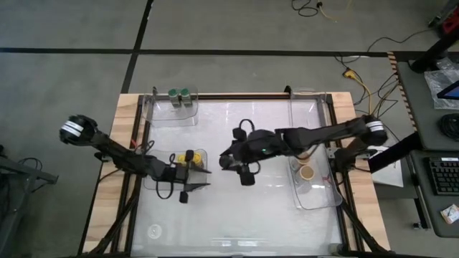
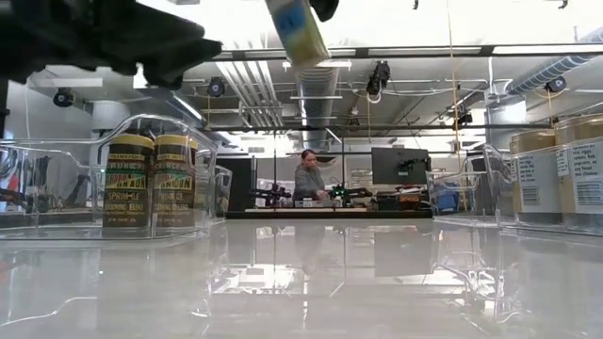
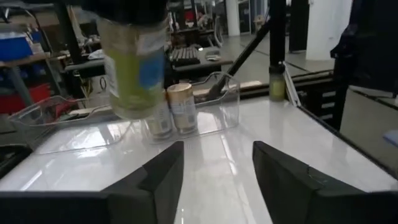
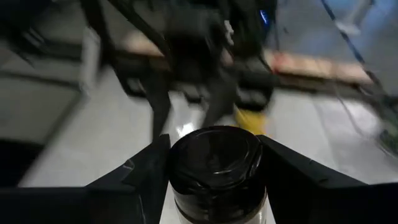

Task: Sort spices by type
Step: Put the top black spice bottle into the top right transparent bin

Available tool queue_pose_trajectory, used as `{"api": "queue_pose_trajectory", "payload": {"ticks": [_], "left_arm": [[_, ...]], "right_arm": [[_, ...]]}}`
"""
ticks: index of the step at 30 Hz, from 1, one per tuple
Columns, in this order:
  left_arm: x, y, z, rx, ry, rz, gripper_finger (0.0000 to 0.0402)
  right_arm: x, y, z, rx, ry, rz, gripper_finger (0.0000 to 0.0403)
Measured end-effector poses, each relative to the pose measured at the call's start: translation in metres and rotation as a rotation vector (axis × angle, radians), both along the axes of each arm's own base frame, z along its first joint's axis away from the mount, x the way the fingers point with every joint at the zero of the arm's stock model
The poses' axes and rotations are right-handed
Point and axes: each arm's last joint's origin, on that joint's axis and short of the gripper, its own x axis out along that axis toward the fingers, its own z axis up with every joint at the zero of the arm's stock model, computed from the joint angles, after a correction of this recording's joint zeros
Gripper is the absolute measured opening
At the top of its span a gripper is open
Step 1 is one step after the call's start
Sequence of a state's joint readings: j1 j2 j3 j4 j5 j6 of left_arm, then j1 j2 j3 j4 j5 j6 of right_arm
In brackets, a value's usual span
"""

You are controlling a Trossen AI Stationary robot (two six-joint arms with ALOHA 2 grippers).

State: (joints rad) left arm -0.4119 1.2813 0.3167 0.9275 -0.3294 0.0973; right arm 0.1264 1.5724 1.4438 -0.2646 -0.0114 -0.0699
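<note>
Right wrist view showed the right gripper (image 4: 217, 186) clamping a black-lidded jar (image 4: 216, 163) in mid-carry. Left gripper (image 3: 214, 171) moved, jaws apart, empty.

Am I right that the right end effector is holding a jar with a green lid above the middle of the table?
Not quite: the lid is black, not green, as the right wrist view shows. The right end effector does hold that black-lidded jar above the middle of the table.

trays: clear plastic (image 1: 315, 193) R side | person (image 2: 307, 179) bkgd at desk | keyboard (image 1: 443, 176) off-table
</note>
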Motion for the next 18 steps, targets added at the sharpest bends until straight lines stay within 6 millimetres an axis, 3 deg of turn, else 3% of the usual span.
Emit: {"api": "queue_pose_trajectory", "payload": {"ticks": [5, 11, 18], "left_arm": [[0.020, -0.001, 0.010, 0.010, -0.006, 0.032, 0.0229], [0.044, -0.006, 0.012, -0.003, 0.002, 0.041, 0.0298], [0.075, -0.018, 0.019, 0.043, -0.069, 0.014, 0.0324]], "right_arm": [[-0.008, 0.007, -0.011, 0.129, -0.105, 0.083, 0.0203], [-0.011, 0.023, -0.011, 0.130, -0.131, 0.141, 0.0208], [-0.012, 0.031, -0.007, 0.112, -0.185, 0.179, 0.0205]]}}
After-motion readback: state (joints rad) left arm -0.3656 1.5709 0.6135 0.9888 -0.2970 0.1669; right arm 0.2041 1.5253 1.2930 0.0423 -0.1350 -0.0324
